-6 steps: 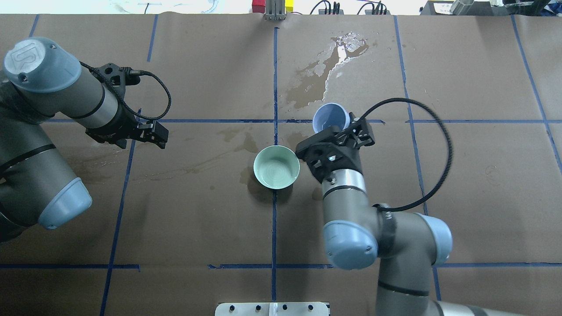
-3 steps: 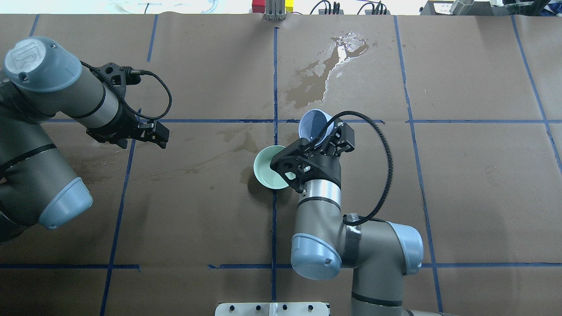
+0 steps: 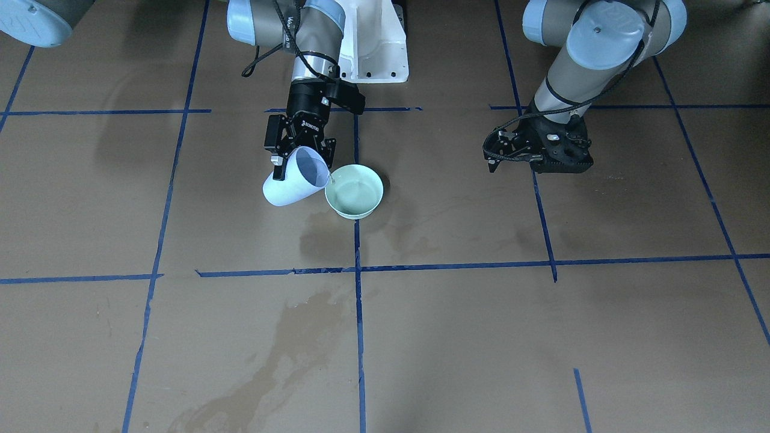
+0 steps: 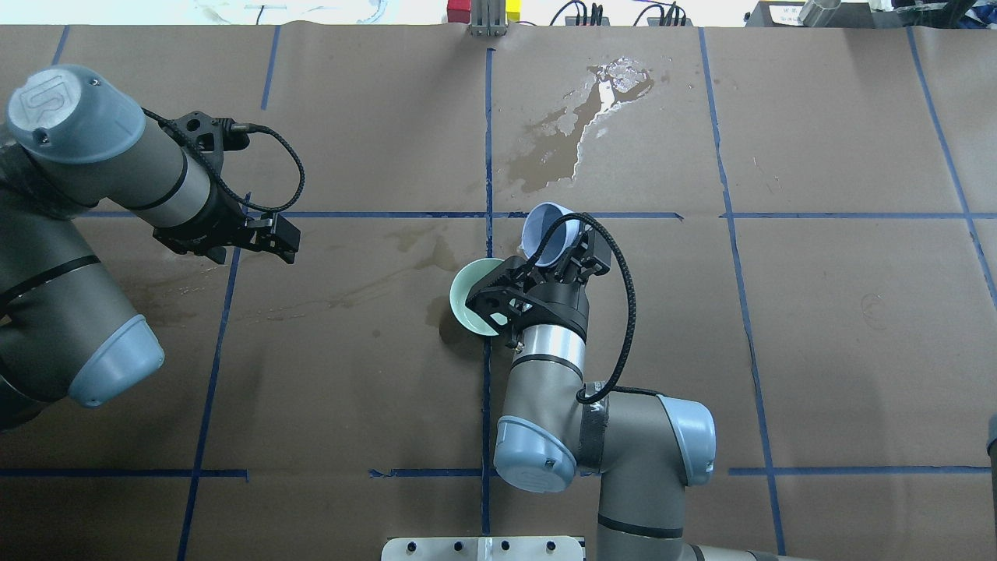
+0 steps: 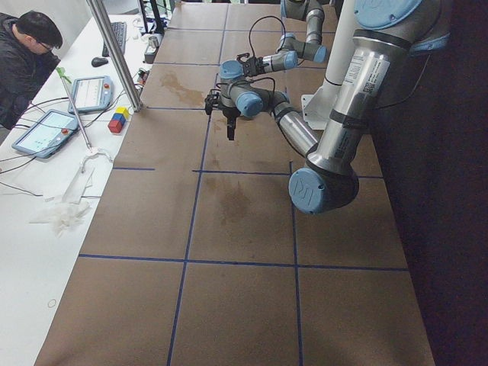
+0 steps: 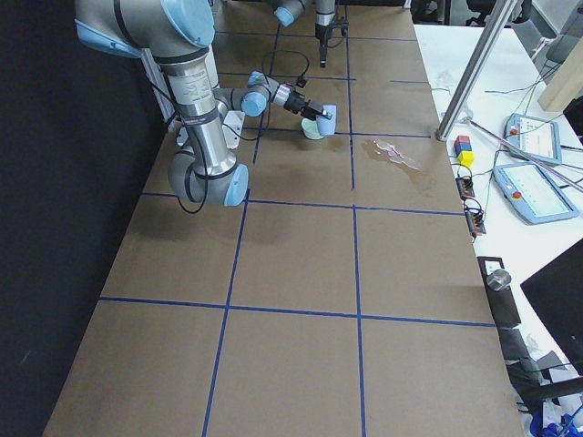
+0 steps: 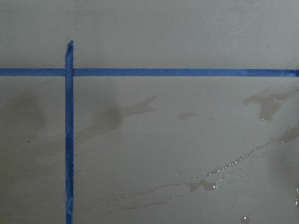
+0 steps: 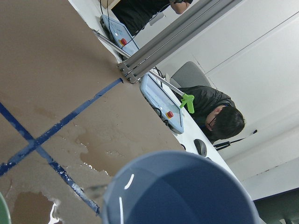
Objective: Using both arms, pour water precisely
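My right gripper (image 4: 558, 254) is shut on a light blue cup (image 4: 543, 231) and holds it tilted, mouth toward a pale green bowl (image 4: 466, 300). In the front-facing view the cup (image 3: 289, 183) leans with its lip over the rim of the bowl (image 3: 354, 207), and a thin stream of water (image 3: 330, 178) drops into it. The bowl is still almost empty. The right wrist view shows the cup's rim (image 8: 182, 186) at the bottom. My left gripper (image 4: 274, 236) is open and empty, well above the table far to the left of the bowl.
A wet puddle (image 4: 580, 128) lies on the brown paper beyond the cup. Damp streaks (image 7: 205, 184) lie under the left gripper. The white pedestal (image 3: 373, 42) stands between the arms. An operator (image 5: 23, 53) sits at the side table with tablets.
My right arm has swung left with the blue cup, from beside the bowl to over its rim, and tilted it more. The left arm has not moved.
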You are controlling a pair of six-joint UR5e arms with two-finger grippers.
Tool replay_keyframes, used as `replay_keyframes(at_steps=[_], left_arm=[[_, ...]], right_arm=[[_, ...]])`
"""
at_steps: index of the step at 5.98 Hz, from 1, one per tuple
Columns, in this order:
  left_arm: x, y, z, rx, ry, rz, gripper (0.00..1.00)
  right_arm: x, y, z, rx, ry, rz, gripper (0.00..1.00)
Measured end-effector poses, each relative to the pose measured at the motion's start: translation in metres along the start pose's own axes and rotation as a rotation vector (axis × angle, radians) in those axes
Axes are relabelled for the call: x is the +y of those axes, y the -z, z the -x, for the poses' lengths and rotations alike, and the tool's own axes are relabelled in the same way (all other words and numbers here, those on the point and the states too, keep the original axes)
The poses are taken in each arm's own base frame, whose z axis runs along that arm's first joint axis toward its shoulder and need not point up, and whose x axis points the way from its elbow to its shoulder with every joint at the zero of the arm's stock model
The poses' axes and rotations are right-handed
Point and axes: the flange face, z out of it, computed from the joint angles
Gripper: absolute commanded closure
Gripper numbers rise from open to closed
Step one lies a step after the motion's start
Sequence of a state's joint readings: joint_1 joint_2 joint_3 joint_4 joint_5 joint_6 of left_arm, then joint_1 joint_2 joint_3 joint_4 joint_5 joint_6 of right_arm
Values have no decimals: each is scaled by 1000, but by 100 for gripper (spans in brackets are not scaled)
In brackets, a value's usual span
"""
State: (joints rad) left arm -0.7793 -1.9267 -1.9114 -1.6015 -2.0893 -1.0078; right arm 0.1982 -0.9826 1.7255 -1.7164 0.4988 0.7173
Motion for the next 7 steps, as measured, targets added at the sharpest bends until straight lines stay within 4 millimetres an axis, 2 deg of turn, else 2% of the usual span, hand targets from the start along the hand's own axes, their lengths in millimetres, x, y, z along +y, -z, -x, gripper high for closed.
replay_keyframes(at_steps=[3, 7], left_arm=[[0, 0, 0, 0, 0, 0, 0], [0, 0, 1, -1, 1, 1, 0]], right_arm=[[1, 4, 5, 19, 108, -2, 100], [0, 6, 5, 28, 153, -9, 100]])
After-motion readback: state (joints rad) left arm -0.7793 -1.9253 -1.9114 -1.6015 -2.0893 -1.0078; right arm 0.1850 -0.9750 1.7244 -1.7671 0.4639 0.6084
